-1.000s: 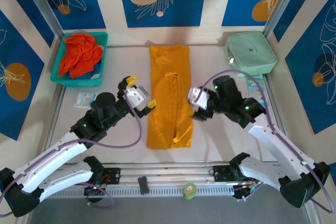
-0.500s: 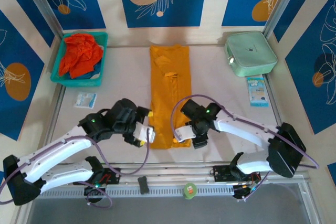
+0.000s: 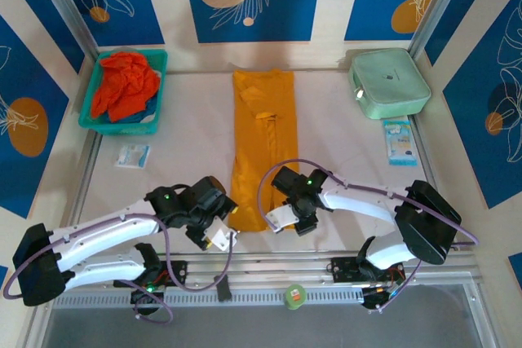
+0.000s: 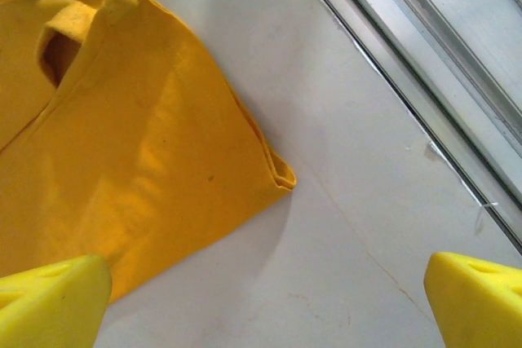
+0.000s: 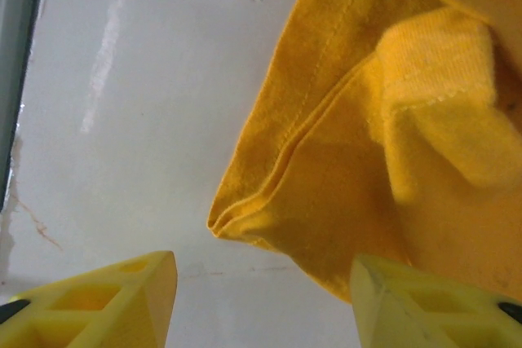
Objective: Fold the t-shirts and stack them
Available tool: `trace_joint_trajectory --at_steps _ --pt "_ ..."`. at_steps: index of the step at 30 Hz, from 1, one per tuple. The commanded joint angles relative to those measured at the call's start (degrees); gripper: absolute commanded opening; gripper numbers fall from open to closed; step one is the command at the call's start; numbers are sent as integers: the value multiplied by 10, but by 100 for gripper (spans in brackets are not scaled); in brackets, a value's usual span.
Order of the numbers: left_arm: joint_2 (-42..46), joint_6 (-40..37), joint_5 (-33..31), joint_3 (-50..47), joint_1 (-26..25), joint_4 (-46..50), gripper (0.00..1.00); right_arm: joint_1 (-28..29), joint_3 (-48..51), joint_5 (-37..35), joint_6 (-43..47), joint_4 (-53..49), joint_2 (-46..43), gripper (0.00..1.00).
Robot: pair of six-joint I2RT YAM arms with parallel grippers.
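The yellow-orange t-shirt (image 3: pixel 259 144) lies folded into a long strip down the table's middle. A red-orange t-shirt (image 3: pixel 124 83) is bunched in the teal basket (image 3: pixel 161 87). My left gripper (image 3: pixel 224 227) is low at the strip's near left corner. In the left wrist view this gripper (image 4: pixel 265 299) is open wide over bare table, the shirt's corner (image 4: pixel 281 173) just ahead and its edge by the left finger. My right gripper (image 3: pixel 281 219) is at the near right corner. The right wrist view shows it (image 5: pixel 261 279) open, with the layered corner (image 5: pixel 220 222) just beyond the fingertips.
A mint-green zipped case (image 3: pixel 390 81) sits at the back right, with a small packet (image 3: pixel 399 142) in front of it. Another packet (image 3: pixel 133 156) lies left of the shirt. A metal rail (image 3: pixel 269 270) runs along the near edge, with a green tape roll (image 3: pixel 294 295) below it.
Both arms have swung from beside the shirt's middle down to its near corners. The right jaws have narrowed somewhat. The shirt has not moved.
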State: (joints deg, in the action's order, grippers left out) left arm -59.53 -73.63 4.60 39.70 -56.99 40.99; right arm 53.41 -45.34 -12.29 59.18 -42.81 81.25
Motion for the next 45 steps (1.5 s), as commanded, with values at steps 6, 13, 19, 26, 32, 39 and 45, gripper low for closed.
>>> trace_joint_trajectory --at_steps 6,13,19,26,32,39,45 --pt "-48 -38 34 -6 -15 -25 93 29 16 0 -9 17 32 54" --pt "-93 -42 31 -20 -15 -71 89 30 24 -27 -27 42 60 44" --pt "-142 -43 30 -20 -15 -103 76 25 22 -33 -35 52 58 37" --pt "-190 -53 0 -16 -14 -133 63 25 26 -31 -40 48 43 29" --pt "-217 -59 -22 -27 -4 -187 62 27 24 -29 -48 43 42 26" --pt "-229 -74 -32 -21 18 -196 59 28 25 -27 -54 38 39 24" --pt "-280 -76 -37 -3 23 -208 45 29 20 -22 -61 33 45 22"
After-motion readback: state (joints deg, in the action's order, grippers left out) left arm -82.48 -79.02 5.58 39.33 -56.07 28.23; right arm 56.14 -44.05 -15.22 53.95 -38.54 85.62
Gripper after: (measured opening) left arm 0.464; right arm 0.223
